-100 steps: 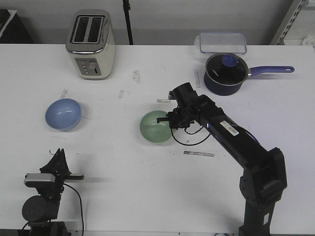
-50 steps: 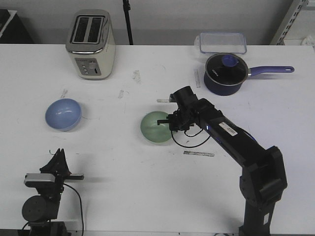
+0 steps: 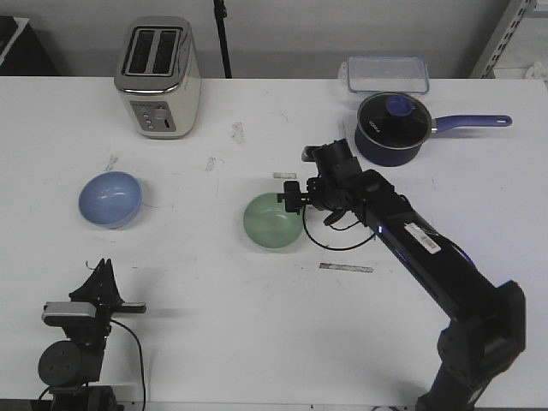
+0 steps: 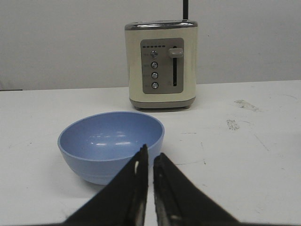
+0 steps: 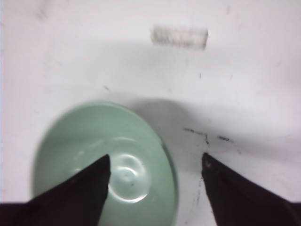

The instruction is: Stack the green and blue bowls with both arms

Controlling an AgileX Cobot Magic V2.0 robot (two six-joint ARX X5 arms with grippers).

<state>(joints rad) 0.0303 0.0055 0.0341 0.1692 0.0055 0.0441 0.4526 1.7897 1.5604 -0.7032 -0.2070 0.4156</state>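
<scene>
The pale green bowl [image 3: 272,221] sits upright at the table's middle, and the right wrist view shows it from above [image 5: 94,155]. My right gripper [image 3: 291,199] hovers open over its right rim [image 5: 155,162], one finger above the bowl's inside and the other above the bare table beside it. The blue bowl [image 3: 110,199] rests at the left. In the left wrist view it [image 4: 110,143] lies just beyond my left gripper [image 4: 149,153], which is shut and empty. That left gripper [image 3: 101,267] is low at the front left.
A cream toaster [image 3: 158,77] stands at the back left, behind the blue bowl [image 4: 162,63]. A dark lidded saucepan [image 3: 392,128] with a purple handle and a clear plastic box [image 3: 387,74] are at the back right. Tape strips mark the tabletop [image 3: 346,268].
My right gripper has drawn up and slightly back from the green bowl's right rim, and the arm behind it has swung to the right. The bowls and left arm are unmoved.
</scene>
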